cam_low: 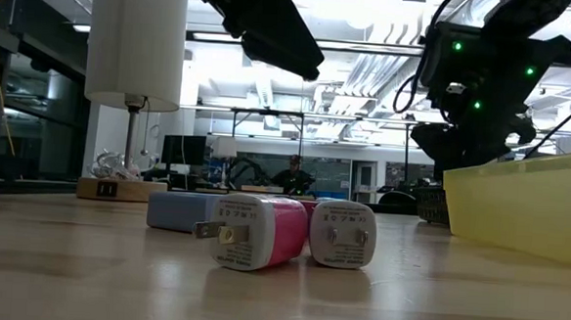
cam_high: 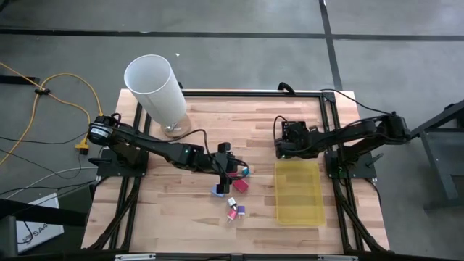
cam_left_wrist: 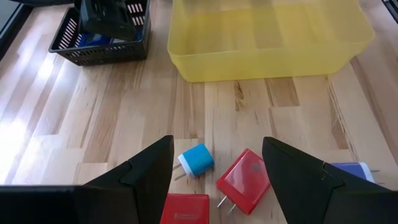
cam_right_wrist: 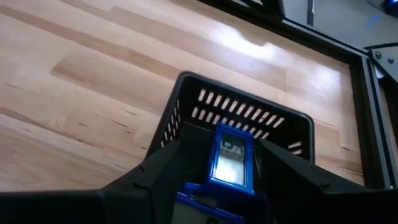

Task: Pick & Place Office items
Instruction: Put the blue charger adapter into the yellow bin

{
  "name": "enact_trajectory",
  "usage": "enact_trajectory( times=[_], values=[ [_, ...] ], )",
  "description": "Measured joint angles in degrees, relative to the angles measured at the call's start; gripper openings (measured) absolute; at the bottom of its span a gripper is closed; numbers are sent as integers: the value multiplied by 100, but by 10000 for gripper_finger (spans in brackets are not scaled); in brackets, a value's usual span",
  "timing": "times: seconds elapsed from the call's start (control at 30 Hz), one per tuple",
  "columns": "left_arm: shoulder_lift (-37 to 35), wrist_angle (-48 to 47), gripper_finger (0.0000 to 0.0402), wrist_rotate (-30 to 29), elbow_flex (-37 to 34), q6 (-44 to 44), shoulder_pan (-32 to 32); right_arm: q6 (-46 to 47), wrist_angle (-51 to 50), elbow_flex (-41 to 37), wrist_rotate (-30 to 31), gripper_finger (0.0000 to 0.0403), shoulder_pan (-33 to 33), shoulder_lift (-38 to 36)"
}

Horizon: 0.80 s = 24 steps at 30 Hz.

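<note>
Above the wooden bench [cam_high: 181, 196], the left tool [cam_left_wrist: 217, 163] hangs spread over a small cyan-and-white plug block [cam_left_wrist: 196, 160] and red plug blocks [cam_left_wrist: 244, 180]. Over the black slotted basket [cam_right_wrist: 186, 106], the right tool [cam_right_wrist: 219, 163] pinches a blue rectangular block [cam_right_wrist: 231, 155].

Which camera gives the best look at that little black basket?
The right wrist view: the black basket sits large in the frame, slotted walls clear, beyond a blue item between the right gripper fingers. The left wrist view shows it farther off, partly covered. The high view hides it under the arm; the low view barely shows it.
</note>
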Motion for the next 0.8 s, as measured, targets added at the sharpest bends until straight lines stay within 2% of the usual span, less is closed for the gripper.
enact_trajectory(
  times=[0.23, 0.47, 0.63, 0.8],
  values=[
    [0, 0, 238, 0, 0, -22, 0, -579, 315, 0, -51, 194, 0, -697],
    [0, -42, 238, 0, 0, -63, 0, -1567, 1177, 0, -224, 193, 30, -1507],
    [0, -46, 238, -2, 0, -76, 0, -2309, 1717, 0, -579, 193, 71, -1803],
    [0, -42, 238, -2, -1, -78, 0, -2586, 2011, 0, -938, 193, 74, -1903]
  ],
)
